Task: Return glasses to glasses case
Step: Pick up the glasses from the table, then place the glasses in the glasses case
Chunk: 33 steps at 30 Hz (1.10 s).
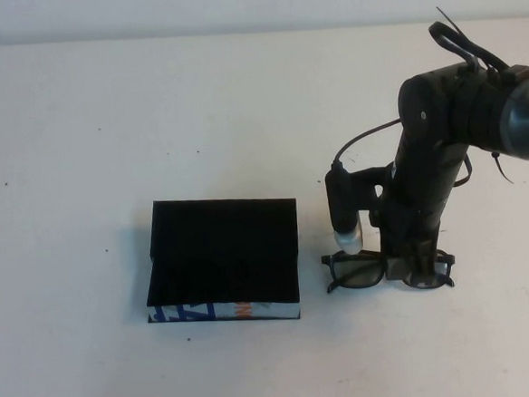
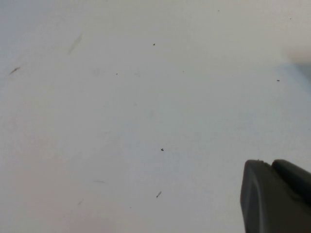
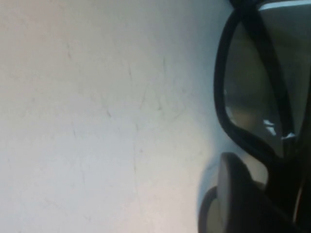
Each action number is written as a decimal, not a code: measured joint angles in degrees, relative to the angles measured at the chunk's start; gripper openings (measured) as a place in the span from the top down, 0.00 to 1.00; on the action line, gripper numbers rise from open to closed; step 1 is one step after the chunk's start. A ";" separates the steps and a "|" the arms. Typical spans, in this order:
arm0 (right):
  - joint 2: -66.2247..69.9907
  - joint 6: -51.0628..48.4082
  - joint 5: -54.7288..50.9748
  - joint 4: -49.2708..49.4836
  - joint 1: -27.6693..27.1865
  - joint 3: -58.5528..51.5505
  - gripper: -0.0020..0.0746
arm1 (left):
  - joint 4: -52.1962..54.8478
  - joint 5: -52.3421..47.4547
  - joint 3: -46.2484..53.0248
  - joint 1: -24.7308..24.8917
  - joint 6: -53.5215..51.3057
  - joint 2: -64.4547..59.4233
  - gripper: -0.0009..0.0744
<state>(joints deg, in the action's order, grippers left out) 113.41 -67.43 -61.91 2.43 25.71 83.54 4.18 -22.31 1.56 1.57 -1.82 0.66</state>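
Dark plastic frames are lying directly beneath the right end effector (image 1: 413,265), which is reaching down onto the glasses (image 1: 388,270) near their bridge, slightly toward the lens on the robot's right. Their long axis is running across the desk (image 1: 150,125), left to right as the robot faces it, with the front of the frame toward the robot. The right wrist view is showing one rim and a tinted, reflective lens of the glasses (image 3: 252,97) close up, with a dark rounded part of the end effector at the frame's edge; whether the fingers are closing on the frame or merely straddling it, I cannot tell.

To the left of that end effector, apart from the glasses, the glasses case (image 1: 223,260) is sitting with its black flap raised and its printed blue, white and orange side facing the robot. Judging from this, the coming move is a short carry leftward.

Only a dark corner of the left end effector (image 2: 277,196) is showing in its own wrist view, over bare desk; its fingers are fully shut.
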 joint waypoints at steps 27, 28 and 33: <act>-10.94 13.43 -7.97 0.15 10.59 4.40 0.95 | 0.00 0.00 0.00 0.00 0.00 0.00 0.99; -10.48 14.21 -7.97 0.32 11.63 5.56 0.95 | 0.00 0.00 0.00 0.00 0.00 0.00 0.99; -5.60 15.37 -8.19 0.64 16.34 12.45 0.95 | 0.00 0.00 0.00 0.00 0.00 0.00 0.99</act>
<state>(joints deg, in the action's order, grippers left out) 107.81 -52.06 -70.10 3.07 42.06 95.99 4.18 -22.31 1.56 1.57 -1.82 0.66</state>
